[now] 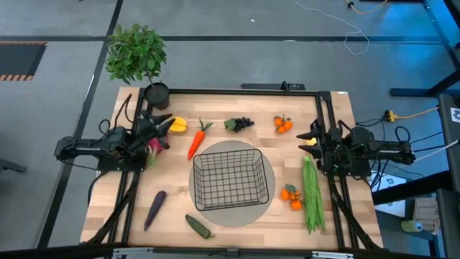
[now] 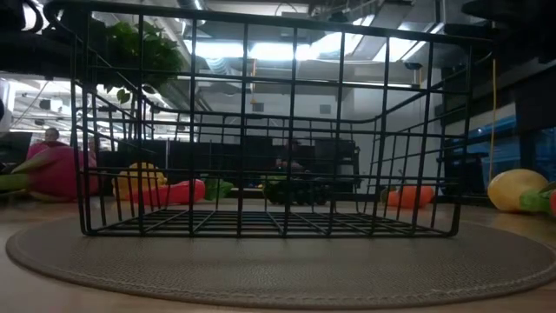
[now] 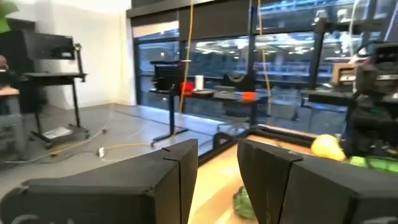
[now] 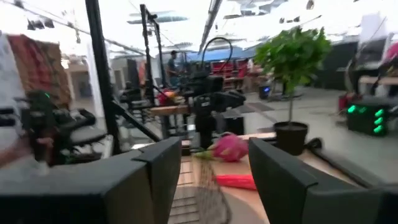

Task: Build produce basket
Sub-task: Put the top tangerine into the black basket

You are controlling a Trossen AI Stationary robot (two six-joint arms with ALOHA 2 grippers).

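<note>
Both claws, left [image 1: 167,124] and right [image 1: 305,139], gape empty over the wooden table [image 1: 237,234] on grey flooring.

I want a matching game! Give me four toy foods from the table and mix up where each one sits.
Things:
1. purple eggplant
2. long green beans
3. dark grapes
4. green cucumber

Places:
A. far side of the black wire basket
B. near edge, beside the grey round mat
C. near left part of the table
D. right of the basket, near the right arm

Pairs: 1-C, 2-D, 3-A, 4-B
</note>
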